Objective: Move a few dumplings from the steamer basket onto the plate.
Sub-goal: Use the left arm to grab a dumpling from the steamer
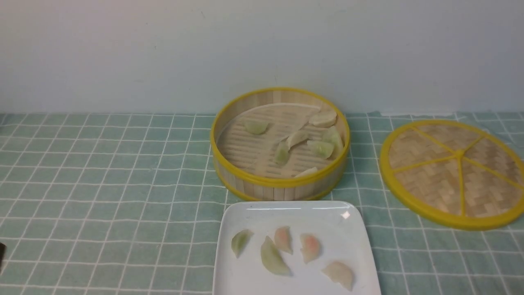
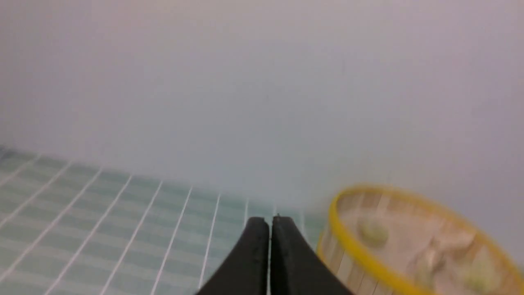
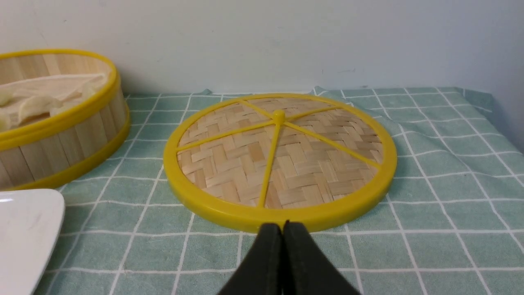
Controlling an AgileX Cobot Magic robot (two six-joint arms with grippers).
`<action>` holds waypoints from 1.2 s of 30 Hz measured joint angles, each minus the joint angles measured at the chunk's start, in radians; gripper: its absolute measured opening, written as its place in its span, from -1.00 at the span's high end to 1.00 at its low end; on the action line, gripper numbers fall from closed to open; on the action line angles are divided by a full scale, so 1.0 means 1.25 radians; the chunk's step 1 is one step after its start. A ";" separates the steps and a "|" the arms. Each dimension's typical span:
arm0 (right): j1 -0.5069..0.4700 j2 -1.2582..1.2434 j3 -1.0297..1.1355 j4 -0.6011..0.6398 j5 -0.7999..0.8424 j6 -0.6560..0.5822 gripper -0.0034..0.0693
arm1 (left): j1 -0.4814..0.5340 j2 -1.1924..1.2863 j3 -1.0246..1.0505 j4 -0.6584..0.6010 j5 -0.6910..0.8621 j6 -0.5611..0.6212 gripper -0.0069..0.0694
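Observation:
The steamer basket stands at the middle back and holds several pale dumplings, one at the left. The white plate lies in front of it with several dumplings, among them a green one and a pink one. My left gripper is shut and empty, out to the left of the basket. My right gripper is shut and empty, well in front of the lid. A dark sliver at the front view's far left edge may be the left arm.
The flat woven lid with yellow spokes lies right of the basket, also in the right wrist view. A green checked cloth covers the table. A pale wall rises close behind the basket. The plate's corner shows in the right wrist view.

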 joint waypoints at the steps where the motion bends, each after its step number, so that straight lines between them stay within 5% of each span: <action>1: 0.000 0.000 0.000 0.000 0.000 0.000 0.94 | 0.000 0.000 0.001 -0.014 -0.072 -0.015 0.83; 3: 0.000 0.000 0.000 0.000 0.000 0.000 0.94 | 0.000 0.000 -0.025 -0.037 -0.154 -0.056 0.83; 6: 0.000 0.000 0.000 0.000 0.000 0.000 0.94 | 0.000 0.046 -0.167 -0.014 -0.074 -0.101 0.83; 12: 0.000 0.000 0.000 0.000 0.000 0.000 0.94 | 0.000 0.325 -0.539 0.091 0.427 -0.092 0.83; 14: 0.000 0.000 0.000 0.000 0.000 0.000 0.94 | 0.000 0.498 -0.700 0.084 0.686 -0.024 0.83; 17: 0.000 0.000 0.000 -0.001 0.000 0.000 0.94 | 0.000 0.706 -0.850 0.043 0.914 0.083 0.83; 24: 0.000 0.000 0.000 -0.001 0.000 0.000 0.94 | -0.039 1.078 -1.025 -0.067 1.008 0.262 0.83; 36: 0.000 0.000 0.000 -0.001 0.000 0.000 0.94 | -0.276 1.491 -1.360 0.011 0.999 0.238 0.83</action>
